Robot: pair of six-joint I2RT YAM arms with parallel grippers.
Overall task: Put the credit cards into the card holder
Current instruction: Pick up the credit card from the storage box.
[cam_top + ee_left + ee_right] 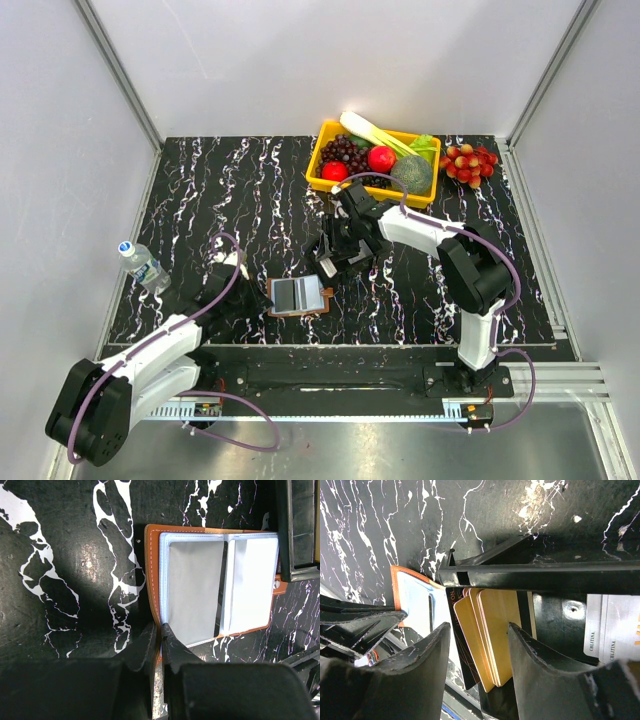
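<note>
The card holder (298,295) lies open on the table, brown cover down, pale clear sleeves up; the left wrist view (200,585) shows it too. My left gripper (160,632) is shut on the near edge of its cover; in the top view the left gripper (260,297) sits at its left side. Several orange-gold credit cards (492,630) stand fanned in a small black box (340,262). My right gripper (479,630) is open, one finger on each side of these cards, not touching them. White cards (612,630) lie further in the box.
A yellow basket (318,165) with fruit and vegetables stands at the back. A bunch of red fruit (470,162) lies to its right. A water bottle (145,265) lies at the table's left edge. The black box (300,530) touches the card holder's right side.
</note>
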